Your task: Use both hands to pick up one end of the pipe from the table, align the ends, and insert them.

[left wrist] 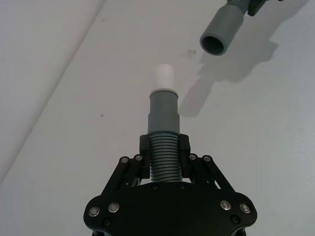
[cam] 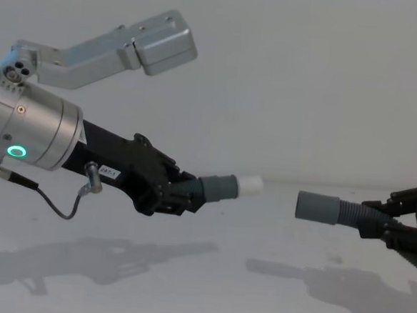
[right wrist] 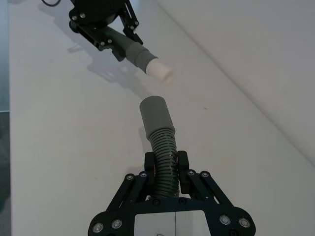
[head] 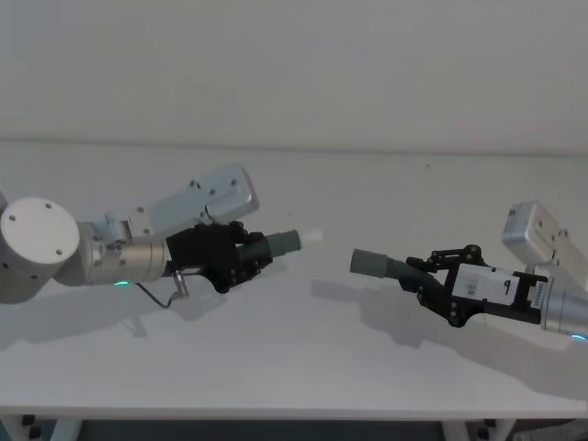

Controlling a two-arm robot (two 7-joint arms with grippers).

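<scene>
While the white tabletop spreads wide beneath both arms, the two pipe pieces hang in the air above its middle, between the near and far edges, each casting a shadow on the surface.

The left hand reaches in from the tabletop's left side. Its two black fingers are closed tight around the ribbed middle of the left pipe piece, which juts out past the fingertips toward the right side and tilts slightly upward.

The right hand comes in from the right side, its fingers likewise clamped on the ribs of the right pipe piece, which sticks out toward the left.

The pieces point roughly at each other with a clear gap between them. The left one ends in a grey cuff with a narrower whitish tip; the right one ends in a plain open cuff. Tip and cuff are near but apart and not yet lined up: in the head view the cuff sits closer to the near edge than the tip, and in the left wrist view its round mouth lies off the tip's axis.
</scene>
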